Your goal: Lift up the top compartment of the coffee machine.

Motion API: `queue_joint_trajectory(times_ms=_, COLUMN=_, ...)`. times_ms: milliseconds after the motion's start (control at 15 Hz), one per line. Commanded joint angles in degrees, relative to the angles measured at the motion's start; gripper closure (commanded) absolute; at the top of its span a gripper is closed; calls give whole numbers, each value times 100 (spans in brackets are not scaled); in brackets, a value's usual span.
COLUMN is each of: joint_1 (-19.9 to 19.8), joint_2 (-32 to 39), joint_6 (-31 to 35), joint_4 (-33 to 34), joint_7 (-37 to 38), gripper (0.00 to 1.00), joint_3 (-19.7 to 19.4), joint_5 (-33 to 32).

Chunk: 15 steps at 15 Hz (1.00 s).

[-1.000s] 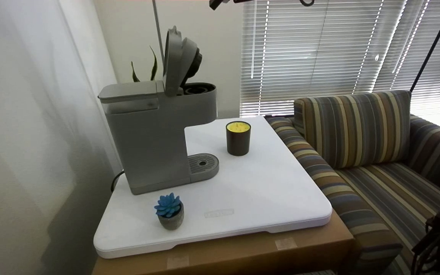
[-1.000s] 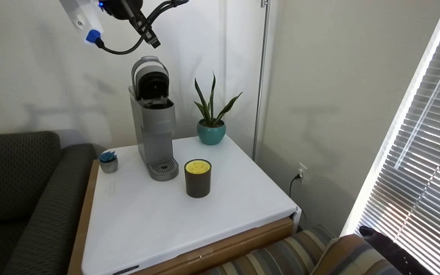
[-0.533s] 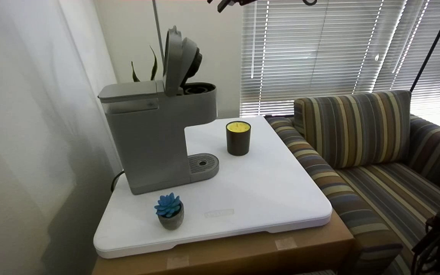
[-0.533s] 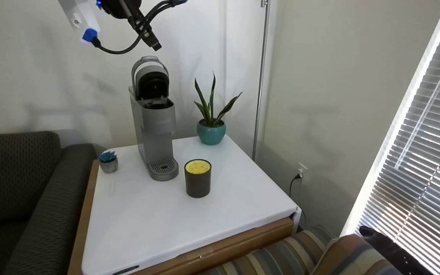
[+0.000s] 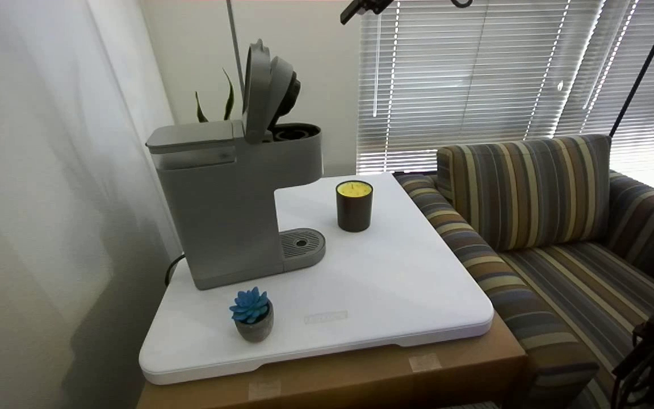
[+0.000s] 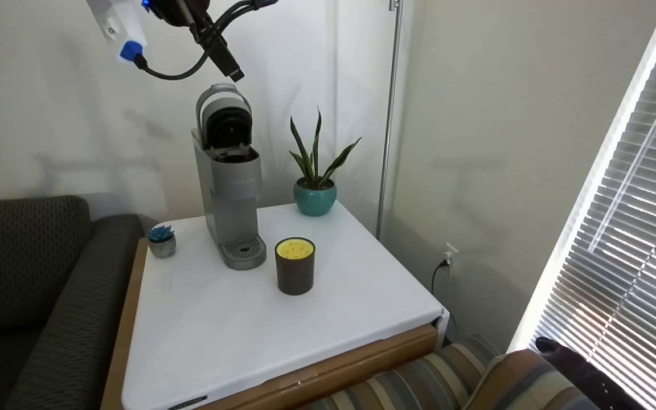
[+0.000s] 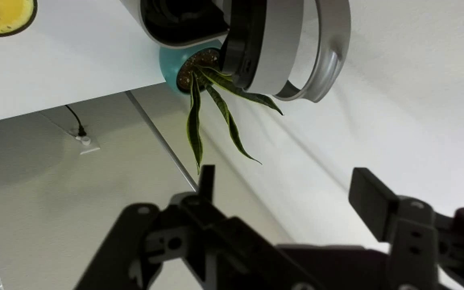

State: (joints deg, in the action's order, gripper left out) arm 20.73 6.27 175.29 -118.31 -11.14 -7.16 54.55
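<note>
White tabletop (image 5: 395, 284) unchanged; pincer (image 7: 284, 179) spread, about as high as before; top compartment (image 5: 256, 94) still raised.

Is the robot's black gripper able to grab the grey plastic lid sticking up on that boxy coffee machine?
Probably yes: the open gripper hangs above and in front of the lid, nothing visibly between; the green plant in its round teal pot stands beyond.
</note>
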Motion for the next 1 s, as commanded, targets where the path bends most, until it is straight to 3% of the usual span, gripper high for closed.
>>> queue_joint_trajectory(times_ms=0, joint_1=1, joint_2=-134, joint_6=36, joint_4=-155, joint_7=82, gripper=0, joint_3=-16, joint_5=33)
queue_joint_trajectory(times_ms=933, joint_1=0, joint_2=0, joint_6=-3, joint_4=-1, joint_7=115, gripper=0, joint_3=0, joint_5=27)
